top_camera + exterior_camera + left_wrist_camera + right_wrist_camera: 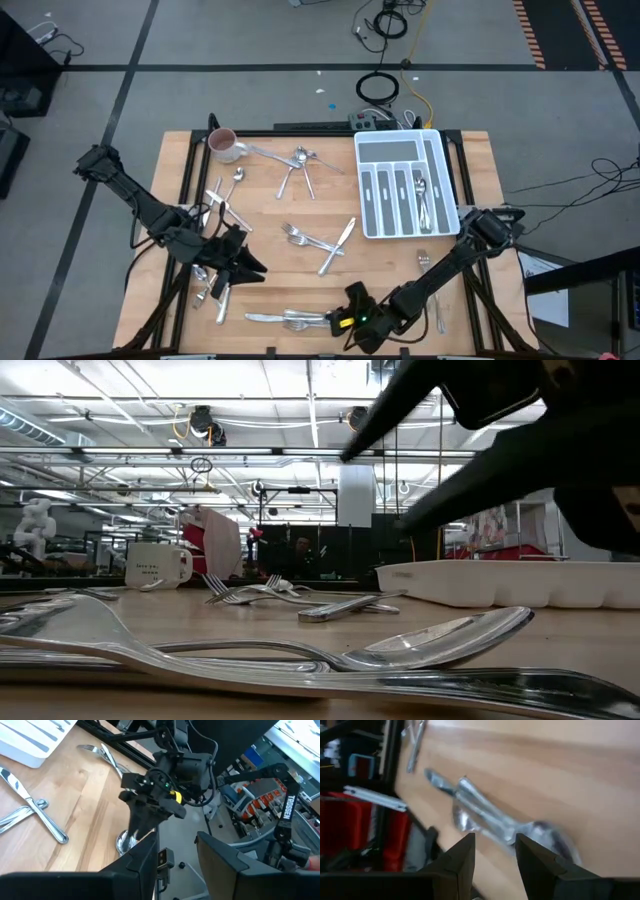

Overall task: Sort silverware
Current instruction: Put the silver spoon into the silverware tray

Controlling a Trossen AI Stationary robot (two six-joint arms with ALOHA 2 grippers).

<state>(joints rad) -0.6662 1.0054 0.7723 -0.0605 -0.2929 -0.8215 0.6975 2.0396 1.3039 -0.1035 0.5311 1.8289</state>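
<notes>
Shiny silverware lies scattered on the wooden table: a pile by the near edge point(285, 318), a crossed group in the middle point(320, 240), another near the mug point(300, 160), and pieces at the left point(210, 285). Some lie in the white tray point(425, 195). My right gripper point(347, 312) is open, just right of the near-edge pile, which its wrist view shows ahead of the fingers as a spoon, a fork and a knife. In the low view its fingers point(430, 450) hang above that pile point(440, 640). My left gripper point(245, 263) is open over the table's left part, holding nothing point(177, 855).
A pink-and-white mug point(222, 145) stands at the far left corner. The white compartmented tray point(372, 150) sits at the far right. Loose pieces lie under my right arm point(425, 262). Bare wood shows between the middle group and the near pile.
</notes>
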